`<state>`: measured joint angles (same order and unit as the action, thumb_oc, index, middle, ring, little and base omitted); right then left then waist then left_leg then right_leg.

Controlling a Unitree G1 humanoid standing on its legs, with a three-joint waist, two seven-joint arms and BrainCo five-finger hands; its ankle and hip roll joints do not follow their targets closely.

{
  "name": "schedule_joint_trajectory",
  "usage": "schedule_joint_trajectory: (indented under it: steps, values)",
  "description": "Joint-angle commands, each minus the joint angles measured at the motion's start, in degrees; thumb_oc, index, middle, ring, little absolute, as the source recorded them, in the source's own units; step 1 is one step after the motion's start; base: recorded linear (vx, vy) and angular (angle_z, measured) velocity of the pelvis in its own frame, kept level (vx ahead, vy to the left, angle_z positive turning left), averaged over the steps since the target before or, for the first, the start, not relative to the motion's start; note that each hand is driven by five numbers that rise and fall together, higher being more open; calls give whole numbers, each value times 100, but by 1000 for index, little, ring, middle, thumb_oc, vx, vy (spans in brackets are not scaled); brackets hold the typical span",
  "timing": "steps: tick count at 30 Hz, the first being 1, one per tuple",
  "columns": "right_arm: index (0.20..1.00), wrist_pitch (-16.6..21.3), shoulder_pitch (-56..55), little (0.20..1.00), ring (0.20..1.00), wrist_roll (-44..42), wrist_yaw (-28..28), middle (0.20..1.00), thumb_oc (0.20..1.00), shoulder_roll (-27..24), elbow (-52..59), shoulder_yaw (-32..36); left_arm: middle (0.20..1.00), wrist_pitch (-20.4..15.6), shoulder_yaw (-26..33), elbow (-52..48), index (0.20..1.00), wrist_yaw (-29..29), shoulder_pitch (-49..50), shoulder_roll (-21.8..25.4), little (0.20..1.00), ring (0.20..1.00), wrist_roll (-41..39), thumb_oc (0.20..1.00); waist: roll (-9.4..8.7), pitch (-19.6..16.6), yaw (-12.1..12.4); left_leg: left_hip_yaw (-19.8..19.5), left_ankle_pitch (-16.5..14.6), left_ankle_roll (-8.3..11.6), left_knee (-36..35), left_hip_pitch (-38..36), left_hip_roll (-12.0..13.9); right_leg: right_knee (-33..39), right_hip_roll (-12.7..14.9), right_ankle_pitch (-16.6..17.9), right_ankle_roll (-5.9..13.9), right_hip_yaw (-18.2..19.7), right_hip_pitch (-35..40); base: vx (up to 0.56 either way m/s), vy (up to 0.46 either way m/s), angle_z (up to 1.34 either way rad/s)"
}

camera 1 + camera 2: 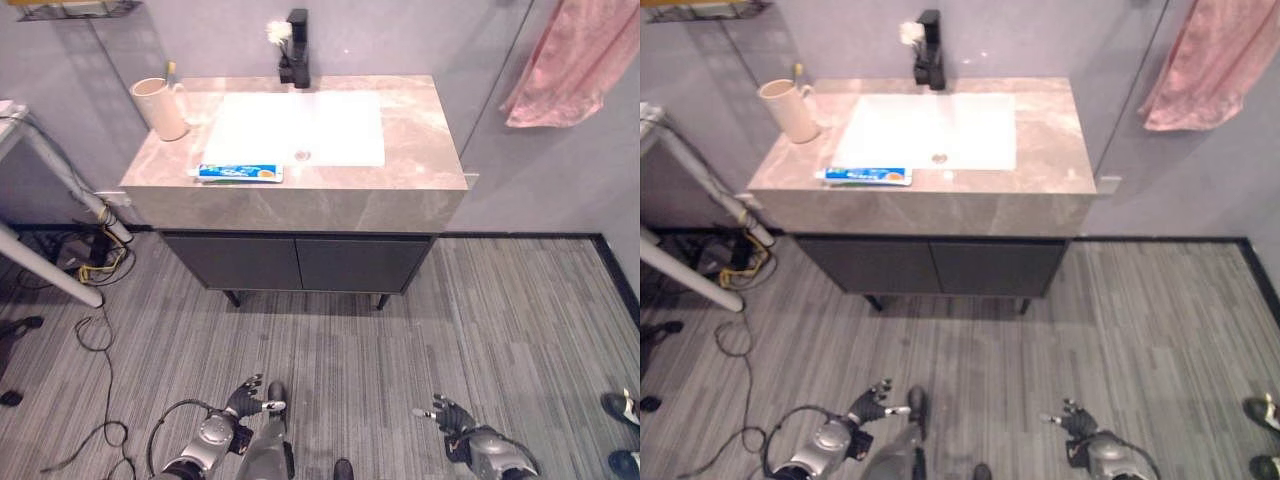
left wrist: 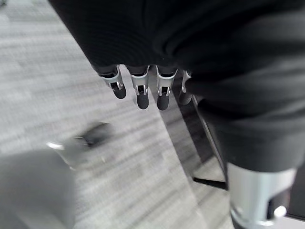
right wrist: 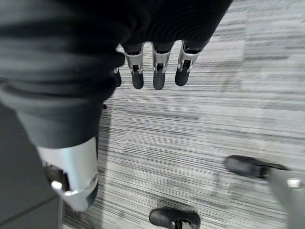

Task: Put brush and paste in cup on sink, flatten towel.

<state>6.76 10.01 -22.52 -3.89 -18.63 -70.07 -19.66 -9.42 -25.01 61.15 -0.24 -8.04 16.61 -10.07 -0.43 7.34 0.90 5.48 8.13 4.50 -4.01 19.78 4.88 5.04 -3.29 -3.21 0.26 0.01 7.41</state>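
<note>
My left hand (image 1: pixel 243 400) hangs low over the striped floor (image 1: pixel 420 330), fingers (image 2: pixel 139 90) loose and fairly straight, holding nothing. My right hand (image 1: pixel 452 415) hangs the same way on the other side, fingers (image 3: pixel 157 74) relaxed and empty. Both are well apart from the vanity. Ahead, the grey stone counter (image 1: pixel 420 150) carries a white basin (image 1: pixel 300 128) with a black faucet (image 1: pixel 297 48) at its back edge. The paste tube (image 1: pixel 238 173) lies flat along the counter's front edge, toward the front left corner. The cup (image 1: pixel 159 107) stands upright at the back left corner; a thin handle, which I take for the brush (image 1: pixel 171 71), pokes out of it. The pink towel (image 1: pixel 570 60) hangs bunched on the wall to the right of the counter. A person's shoes (image 1: pixel 622 408) show at the floor's far right.
</note>
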Motion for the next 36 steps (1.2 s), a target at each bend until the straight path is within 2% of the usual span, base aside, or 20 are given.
schedule_joint_trajectory:
  steps: [1, 3, 5, 6, 9, 10, 12, 13, 14, 16, 17, 19, 22, 26, 27, 30, 31, 32, 35, 36]
  values:
    - [1000, 140, -306, 1000, 1000, 147, -53, 1000, 1000, -83, 193, 97, 1000, -117, 35, 5, 1000, 71, -103, 147, 1000, 1000, 98, 1000, -52, -122, 99, 167, 516, 72, 472, -181, 120, -567, 536, 112, 483, 211, 145, 304, 164, -82]
    - [1000, 133, -316, 1000, 1000, 137, -59, 1000, 1000, -44, 183, 136, 1000, -132, 15, 74, 1000, 86, -94, 203, 1000, 1000, 180, 1000, -155, -183, 125, 203, 224, -120, 955, -43, -108, -994, 754, 246, 586, 314, 65, 433, 254, -77]
    - [1000, 143, -296, 1000, 1000, 177, -105, 1000, 1000, 2, 167, 156, 1000, -131, -25, 58, 1000, 97, -74, 239, 1000, 1000, 294, 1000, -244, -174, 111, 386, -102, -340, 1115, -149, -362, -1686, 978, 964, 798, 422, -106, 455, 339, -15]
    - [1000, 143, -255, 1000, 1000, 226, -127, 1000, 1000, 8, 212, 95, 1000, -165, -104, 118, 1000, 111, -49, 266, 1000, 1000, 410, 1000, -167, -133, 75, 425, -236, -463, 957, -420, -503, -2356, 1001, 1527, 862, 452, -532, 343, 279, -13]
    - [1000, 148, -253, 1000, 1000, 334, -154, 1000, 1000, -27, 447, 14, 1000, -145, -174, 46, 1000, 80, 25, 337, 1000, 1000, 591, 1000, -53, -48, 8, 502, -340, -564, 708, -752, -562, -2876, 925, 1824, 895, 311, -835, 279, 251, -17]
    - [1000, 139, -253, 1000, 1000, 368, -166, 1000, 1000, -41, 449, -7, 1000, -155, -201, 55, 1000, 48, 48, 356, 1000, 1000, 599, 1000, 35, -39, -7, 433, -367, -603, 652, -851, -555, -3008, 841, 1754, 905, 315, -992, 293, 250, 3]
    - [1000, 197, -204, 1000, 1000, 350, -162, 1000, 1000, -30, 432, -61, 1000, -172, -303, 245, 1000, 99, -120, 347, 1000, 1000, 843, 1000, 139, 63, -229, 297, -366, -583, 354, -1200, -649, -2835, 303, 1108, 780, 520, -1540, 232, 163, 6]
    - [1000, 197, -204, 1000, 1000, 350, -162, 1000, 1000, -30, 432, -61, 1000, -172, -303, 245, 1000, 99, -121, 347, 1000, 1000, 843, 1000, 140, 62, -229, 297, -366, -583, 354, -1199, -648, -2834, 302, 1109, 780, 521, -1541, 292, 92, 31]
    - [1000, 226, -199, 1000, 1000, 279, -142, 1000, 1000, -1, 435, -76, 1000, -216, -416, 413, 1000, 126, -244, 399, 1000, 1000, 1126, 1000, 144, 93, -279, 266, -425, -531, 343, -1410, -672, -1986, 312, 643, 653, 92, -1661, 268, 30, 23]
    - [1000, 196, -154, 1000, 1000, 456, -155, 1000, 1000, 27, 364, -175, 1000, -204, -367, 411, 1000, 87, -228, 448, 1000, 1000, 1091, 1000, 129, 68, -194, 275, -495, -473, 329, -1603, -705, -1420, 492, 721, 626, -619, -1631, 234, 0, 11]
    - [1000, 171, -154, 1000, 1000, 508, -138, 1000, 1000, 21, 368, -182, 1000, -203, -330, 368, 1000, 79, -163, 458, 1000, 1000, 1081, 1000, 133, 57, -189, 263, -514, -450, 329, -1660, -706, -1285, 558, 749, 653, -806, -1506, 112, -54, 2]
    - [1000, 202, -128, 1000, 1000, 614, -129, 1000, 1000, -56, 404, -221, 1000, -278, -221, 325, 1000, 85, -12, 515, 1000, 1000, 1146, 1000, 125, -6, -107, 286, -510, -349, 398, -1601, -732, -816, 559, 761, 574, -686, -1187, 80, -62, 23]
    - [1000, 242, -79, 1000, 1000, 628, -93, 1000, 1000, -162, 414, -178, 1000, -274, -193, 239, 1000, 66, 44, 563, 1000, 1000, 1184, 1000, 161, 11, -66, 310, -468, -245, 573, -1480, -722, -610, 561, 777, 531, -697, -1102, -21, -46, 12]
    - [1000, 260, -52, 1000, 1000, 635, 3, 1000, 1000, -459, 385, 3, 1000, -320, -298, -238, 1000, 15, 110, 707, 1000, 1000, 1304, 1000, 193, 237, 7, 190, -224, 259, 1784, -676, -716, -384, 686, 845, 455, -870, -1058, -132, -49, 36]
    - [1000, 260, -54, 1000, 1000, 664, 18, 1000, 1000, -503, 332, 31, 1000, -341, -351, -380, 1000, -18, 127, 765, 1000, 1000, 1365, 1000, 205, 242, 11, 172, -238, 268, 1786, -664, -684, -351, 704, 834, 452, -914, -1036, -65, -9, 50]
    - [1000, 310, -193, 1000, 1000, 736, 95, 1000, 1000, -666, 314, 206, 1000, -499, -516, -1436, 1000, -253, 279, 1316, 1000, 1000, 1634, 1000, 230, 226, -34, 588, -298, 123, 1379, -798, -74, -390, 879, 780, 497, -1055, -988, -10, 59, 37]
    - [1000, 308, -208, 1000, 1000, 738, 95, 1000, 1000, -657, 322, 208, 1000, -477, -510, -1485, 1000, -273, 306, 1348, 1000, 1000, 1626, 1000, 218, 226, -19, 601, -297, 126, 1361, -823, -73, -394, 879, 775, 498, -1042, -980, 66, 142, 49]
    - [1000, 385, -347, 1000, 1000, 739, -29, 1000, 1000, -751, 410, 262, 1000, -702, -585, -2351, 1000, -454, 475, 2080, 1000, 1000, 1977, 1000, 262, 158, 36, 455, -203, 136, 810, -1035, 199, -398, 926, 717, 556, -1034, -978, 101, 175, 23]
    - [1000, 368, -443, 1000, 1000, 822, -179, 1000, 1000, -761, 361, 282, 1000, -695, -206, -2792, 1000, -487, 721, 2412, 1000, 1000, 1913, 1000, 372, 95, 88, -154, 4, 259, 349, -1286, 405, -476, 999, 601, 578, -945, -979, 110, 179, -22]
    - [1000, 358, -483, 1000, 1000, 823, -180, 1000, 1000, -735, 272, 373, 1000, -733, -61, -2952, 1000, -461, 753, 2521, 1000, 1000, 1876, 1000, 452, 37, 88, -169, 44, 324, 159, -1386, 437, -481, 1027, 589, 596, -961, -950, 166, 252, -28]
